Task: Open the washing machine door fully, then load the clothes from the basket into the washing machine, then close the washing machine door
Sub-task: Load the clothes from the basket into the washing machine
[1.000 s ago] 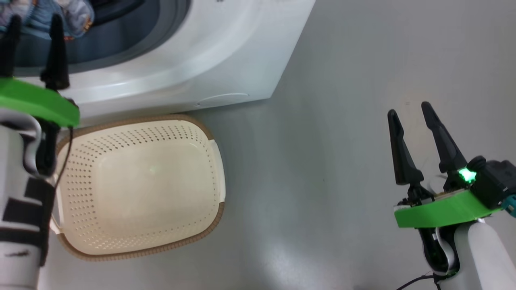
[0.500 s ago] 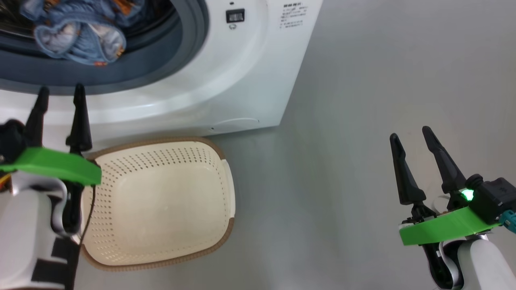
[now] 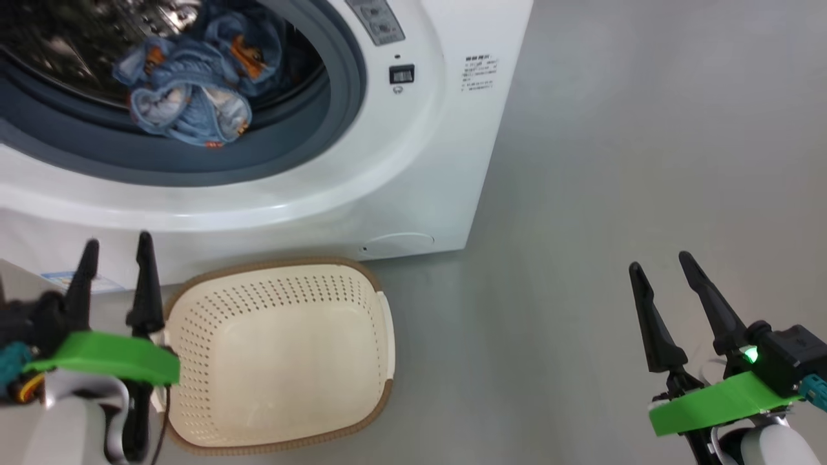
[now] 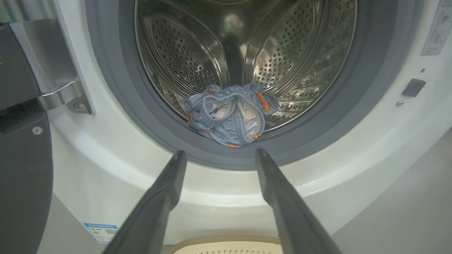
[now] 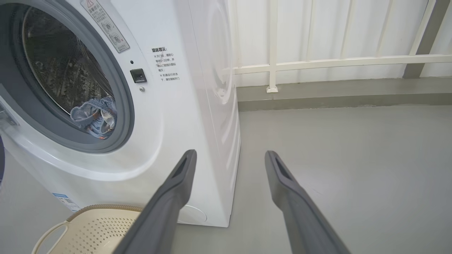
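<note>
The washing machine [image 3: 413, 161] stands with its mouth uncovered, and the light blue clothes [image 3: 184, 106] lie at the front lip of the steel drum. In the left wrist view the clothes [image 4: 229, 114] sit just beyond my open left gripper [image 4: 220, 153], which holds nothing. The washing machine door [image 4: 21, 158] hangs swung open at that view's left edge on its metal hinge [image 4: 67, 97]. The cream basket [image 3: 362, 284] sits on the floor before the machine with nothing in it. My left gripper [image 3: 117, 242] hovers at its left rim. My right gripper [image 3: 659, 261] stands open far to the right.
Grey floor [image 3: 614, 161] stretches to the right of the machine. In the right wrist view a white railing and wall [image 5: 317, 63] run behind it, with a low kerb along the floor. A blue label [image 4: 100, 231] is stuck low on the machine's front.
The head camera has tilted up, showing more of the drum. My left gripper has drawn back from the drum mouth toward the basket's left rim. The right gripper has hardly moved.
</note>
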You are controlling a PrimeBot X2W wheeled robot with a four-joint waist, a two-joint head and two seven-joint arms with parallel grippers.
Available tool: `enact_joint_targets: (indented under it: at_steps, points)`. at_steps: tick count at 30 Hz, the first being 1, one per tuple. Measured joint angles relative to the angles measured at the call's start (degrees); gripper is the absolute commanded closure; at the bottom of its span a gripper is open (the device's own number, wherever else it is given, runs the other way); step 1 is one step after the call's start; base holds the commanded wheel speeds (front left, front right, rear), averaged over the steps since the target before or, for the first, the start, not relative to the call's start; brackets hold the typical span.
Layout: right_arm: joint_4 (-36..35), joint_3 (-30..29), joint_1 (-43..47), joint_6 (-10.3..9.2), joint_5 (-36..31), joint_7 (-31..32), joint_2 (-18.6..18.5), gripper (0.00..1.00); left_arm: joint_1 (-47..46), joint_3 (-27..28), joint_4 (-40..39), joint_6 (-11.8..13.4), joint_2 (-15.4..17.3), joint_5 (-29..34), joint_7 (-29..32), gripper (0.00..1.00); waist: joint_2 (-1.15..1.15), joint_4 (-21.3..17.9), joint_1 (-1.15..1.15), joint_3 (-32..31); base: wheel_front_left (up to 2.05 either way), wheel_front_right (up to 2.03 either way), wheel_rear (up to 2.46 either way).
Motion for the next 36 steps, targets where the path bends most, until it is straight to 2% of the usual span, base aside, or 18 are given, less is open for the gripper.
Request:
enact_joint_targets:
  at_steps: [20, 36]
  points:
    - [0.85, -0.67, 5.6, 0.0, 0.41, 0.0, -1.04, 0.0, 12.96, 3.02, -5.78, 0.0, -1.99, 1.96, 0.0, 0.0, 0.0, 2.35, 0.0, -7.97, 0.0, 0.0, 0.0]
    - [0.32, -2.0, 8.28, 0.0, 0.88, 0.0, -1.24, 0.0, 18.18, 4.3, -10.26, 0.0, -2.27, 2.37, 0.0, 0.0, 0.0, 2.75, 0.0, -9.8, 0.0, 0.0, 0.0]
